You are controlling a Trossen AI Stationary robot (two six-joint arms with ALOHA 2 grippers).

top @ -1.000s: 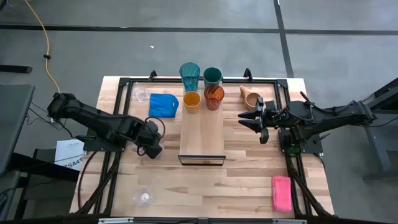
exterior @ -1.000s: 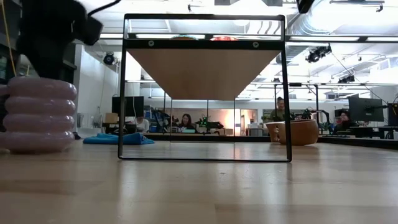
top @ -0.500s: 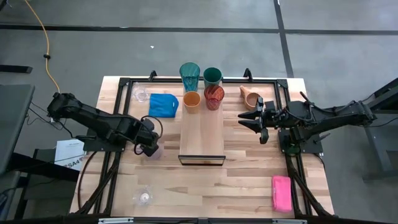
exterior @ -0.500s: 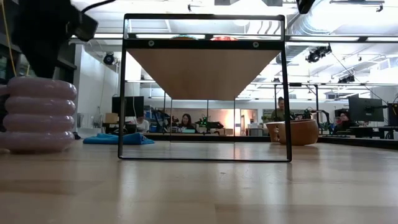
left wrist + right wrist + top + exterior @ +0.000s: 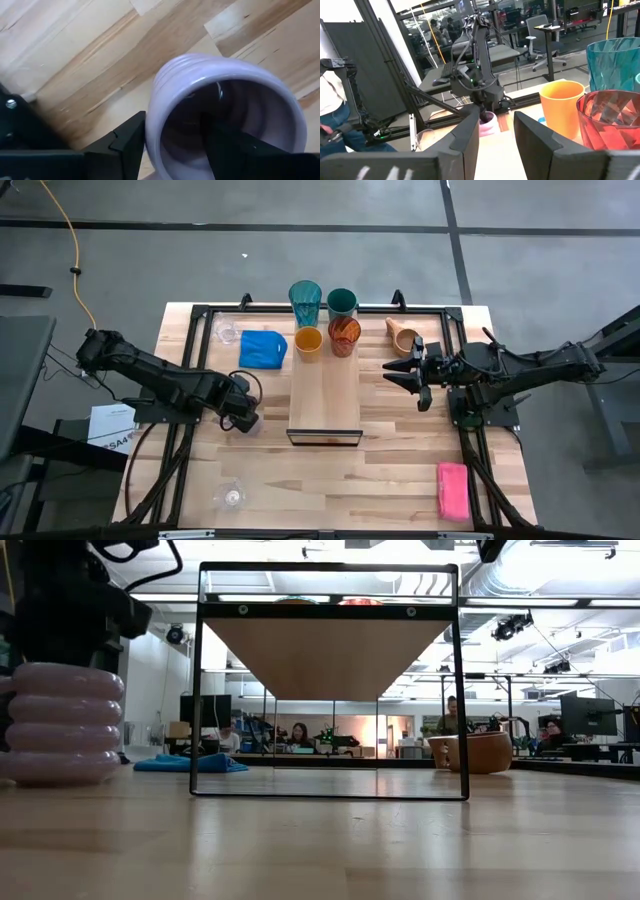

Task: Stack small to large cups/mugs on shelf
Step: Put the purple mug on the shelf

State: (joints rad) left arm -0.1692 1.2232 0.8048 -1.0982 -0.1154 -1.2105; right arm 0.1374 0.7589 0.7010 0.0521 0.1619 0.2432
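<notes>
The left gripper [image 5: 170,150] has one finger inside the lavender mug [image 5: 227,115] and one outside, around its wall. The mug stands on the table [image 5: 330,470], left of the shelf [image 5: 325,395]. The right gripper [image 5: 412,376] waits half open, empty. Some writing is readable on the white sheet at the left.

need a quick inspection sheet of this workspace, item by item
surface: slatted wooden table, wood shelf at centre
job's things: teal tumbler, green cup, orange cup, red cup on the shelf's far end; tan mug upright; two clear glasses; lavender mug upright
clutter: blue cloth, pink sponge
grippers: left gripper jaws astride lavender mug's wall; right gripper empty, jaws apart
cables: yellow cable on floor
surroundings: people seated far behind
</notes>
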